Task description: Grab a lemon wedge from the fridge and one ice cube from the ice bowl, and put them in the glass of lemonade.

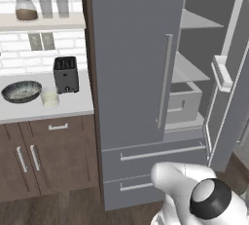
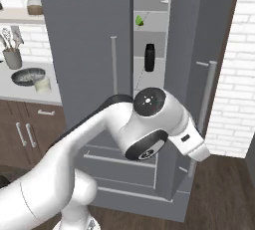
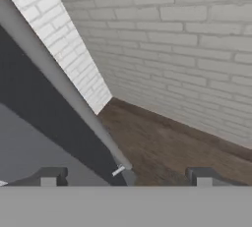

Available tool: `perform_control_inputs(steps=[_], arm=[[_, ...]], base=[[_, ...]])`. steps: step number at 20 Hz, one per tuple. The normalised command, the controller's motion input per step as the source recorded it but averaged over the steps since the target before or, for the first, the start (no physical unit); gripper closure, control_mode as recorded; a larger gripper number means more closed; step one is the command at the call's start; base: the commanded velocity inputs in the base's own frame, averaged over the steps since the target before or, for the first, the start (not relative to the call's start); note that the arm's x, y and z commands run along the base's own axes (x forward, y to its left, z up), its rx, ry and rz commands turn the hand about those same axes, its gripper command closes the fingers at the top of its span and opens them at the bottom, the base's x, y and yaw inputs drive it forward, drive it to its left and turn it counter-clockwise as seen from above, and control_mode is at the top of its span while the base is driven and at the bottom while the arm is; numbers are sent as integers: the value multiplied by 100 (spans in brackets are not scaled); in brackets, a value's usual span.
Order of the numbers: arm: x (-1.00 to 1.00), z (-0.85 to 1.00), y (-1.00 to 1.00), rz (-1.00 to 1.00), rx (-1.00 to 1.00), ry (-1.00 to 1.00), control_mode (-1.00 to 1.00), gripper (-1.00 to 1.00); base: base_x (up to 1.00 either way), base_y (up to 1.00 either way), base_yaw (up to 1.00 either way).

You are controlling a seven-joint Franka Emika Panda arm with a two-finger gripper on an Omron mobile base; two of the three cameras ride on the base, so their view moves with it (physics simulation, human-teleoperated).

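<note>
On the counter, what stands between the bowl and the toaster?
The glass of lemonade stands there, just right of the bowl and in front-left of the toaster. The left base view shows it best.

you are looking at one fridge point(image 1: 131, 73) showing two drawers point(image 1: 155, 153), one bowl point(image 1: 21, 91), one glass of lemonade point(image 1: 49, 97), one toaster point(image 1: 65, 74), two tall glasses point(image 1: 52, 3), one jar point(image 1: 25, 9), one lemon wedge point(image 2: 140, 21) and one dark bottle point(image 2: 149, 57).

Even, flat rendered light w/ no clear source; shadows faint, no glare. Fridge point(image 1: 131, 58) interior shelves read a bit brighter than its doors. All views low-res & soft, edges slightly jagged, no lens distortion.
</note>
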Motion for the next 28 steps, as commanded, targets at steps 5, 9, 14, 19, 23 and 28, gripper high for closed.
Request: perform_control_inputs(steps=[5, 9, 14, 19, 23, 28], arm=[[-11, 61, 96, 0, -30, 7, -100, -100], [45, 24, 100, 5, -45, 23, -100, -100], [68, 10, 93, 18, -50, 46, -100, -100], [20, 15, 53, 32, -35, 31, -100, -100], [42, 10, 5, 41, -21, 25, -100, -100], [57, 0, 0, 23, -17, 26, -100, -100]], base=[[0, 0, 0], [0, 0, 0], [0, 0, 0], [0, 0, 0], [0, 0, 0], [0, 0, 0]])
